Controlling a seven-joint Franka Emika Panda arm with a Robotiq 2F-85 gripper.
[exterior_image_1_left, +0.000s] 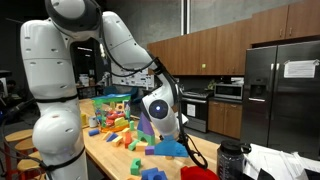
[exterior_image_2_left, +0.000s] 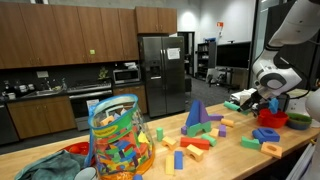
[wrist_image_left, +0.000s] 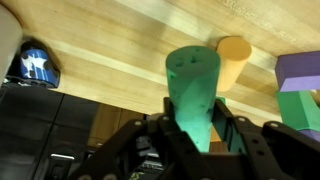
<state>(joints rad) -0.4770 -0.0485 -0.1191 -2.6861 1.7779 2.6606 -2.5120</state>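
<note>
– As the wrist view stands, how is the gripper (wrist_image_left: 195, 128) set?
– Partly closed, clamping the green block (wrist_image_left: 195, 85) at centre; orange cylinder (wrist_image_left: 233, 55) just beside, one o'clock.

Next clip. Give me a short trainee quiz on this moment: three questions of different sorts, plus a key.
1. True or false: the fingers are shut on a green block.
2. Fill in: in the wrist view, the cylinder lying beyond the block is coloured ___.
3. The table top is: A wood; B glass; C steel.
Key: 1 true; 2 orange; 3 A.
</note>
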